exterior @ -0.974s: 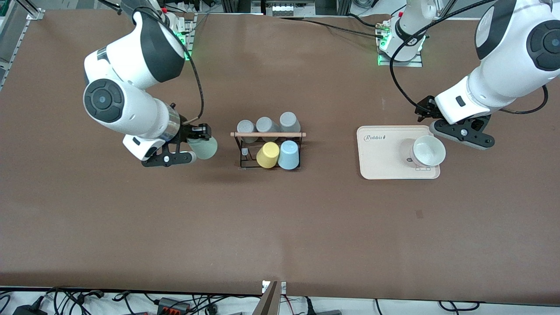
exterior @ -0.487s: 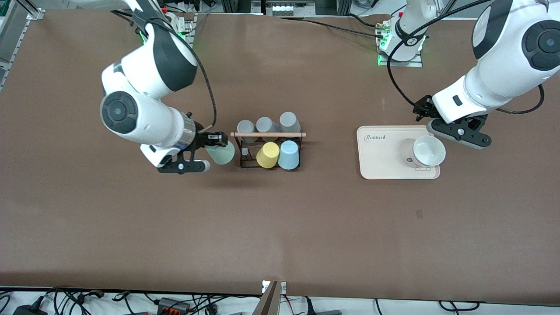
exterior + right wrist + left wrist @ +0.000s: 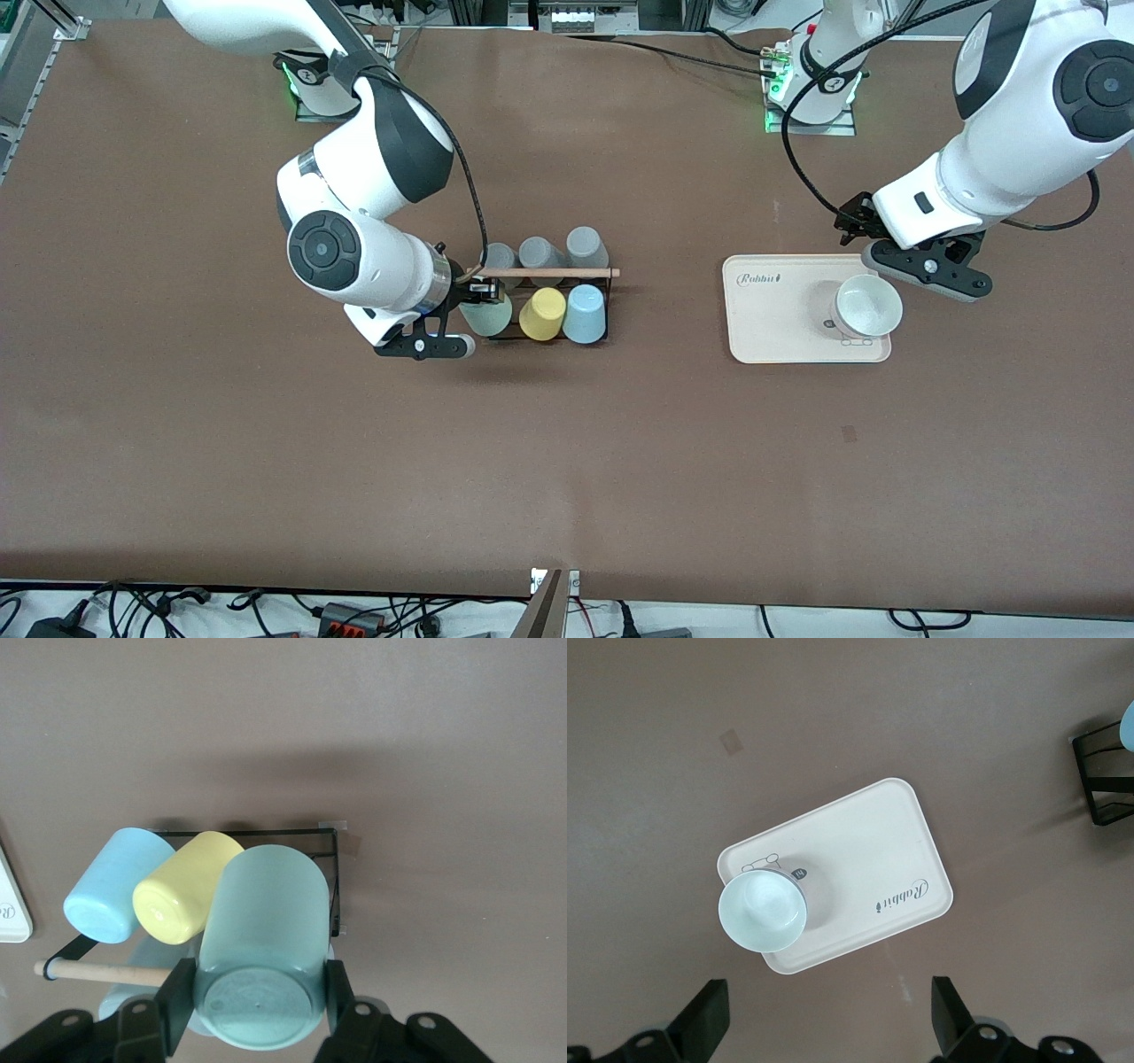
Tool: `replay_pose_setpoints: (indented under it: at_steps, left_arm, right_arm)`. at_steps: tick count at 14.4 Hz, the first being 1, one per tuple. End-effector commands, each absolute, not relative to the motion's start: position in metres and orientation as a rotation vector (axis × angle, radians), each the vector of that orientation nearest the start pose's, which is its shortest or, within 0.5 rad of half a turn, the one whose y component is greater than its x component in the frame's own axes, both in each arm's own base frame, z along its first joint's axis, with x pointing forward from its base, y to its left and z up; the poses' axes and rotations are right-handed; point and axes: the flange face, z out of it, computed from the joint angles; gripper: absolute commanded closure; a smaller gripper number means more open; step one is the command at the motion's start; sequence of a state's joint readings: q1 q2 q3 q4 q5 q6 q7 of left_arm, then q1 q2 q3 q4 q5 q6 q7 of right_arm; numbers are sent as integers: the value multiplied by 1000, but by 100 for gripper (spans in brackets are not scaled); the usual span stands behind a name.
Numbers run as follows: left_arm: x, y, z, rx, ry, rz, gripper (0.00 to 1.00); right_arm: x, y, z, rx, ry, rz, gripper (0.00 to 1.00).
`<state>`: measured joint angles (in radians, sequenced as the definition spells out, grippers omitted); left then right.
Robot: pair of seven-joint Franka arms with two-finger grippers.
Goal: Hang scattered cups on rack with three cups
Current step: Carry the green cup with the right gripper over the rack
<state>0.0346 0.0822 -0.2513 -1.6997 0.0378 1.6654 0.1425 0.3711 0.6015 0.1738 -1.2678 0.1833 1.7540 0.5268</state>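
My right gripper (image 3: 477, 299) is shut on the pale sage green cup (image 3: 485, 315), fingers (image 3: 177, 999) on either side of its base. It holds the cup (image 3: 262, 930) tilted over the right arm's end of the black wire rack (image 3: 611, 306), beside the yellow cup (image 3: 542, 314). I cannot tell whether it sits on a peg. The light blue cup (image 3: 585, 313) hangs on the rack beside the yellow one. Both also show in the right wrist view, yellow (image 3: 182, 895) and blue (image 3: 113, 896). My left gripper (image 3: 928, 271) is open and empty, over the table beside the tray.
Three grey cups (image 3: 540, 253) hang on the rack's row nearer the robots, under the wooden dowel (image 3: 567, 272). A cream tray (image 3: 771, 319) toward the left arm's end holds a pale upright cup (image 3: 868, 306), also in the left wrist view (image 3: 760, 912).
My right arm has carried the green cup sideways from open table to the rack's end. My left gripper has shifted slightly toward the tray.
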Motion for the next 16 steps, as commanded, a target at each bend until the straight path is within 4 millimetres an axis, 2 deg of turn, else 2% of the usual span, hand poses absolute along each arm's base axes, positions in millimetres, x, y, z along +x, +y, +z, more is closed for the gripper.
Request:
replay_pose_setpoints:
  at_steps: [1,3,7,16]
  left_arm:
    - [557,-116,531,-3071,595,155,0]
    - [557,-116,531,-3071,595,158,0]
    - [558,-116,531,-3072,595,158,0]
    - [558,-116,532,-3072,595,155,0]
  right_arm:
    - [613,374,397,-2969,61,352,99]
    - [614,374,388,-2977,68,369,99]
    - [612,375,382,-2980,67,382,99]
    - [604,397,336,-3046,101,411,98]
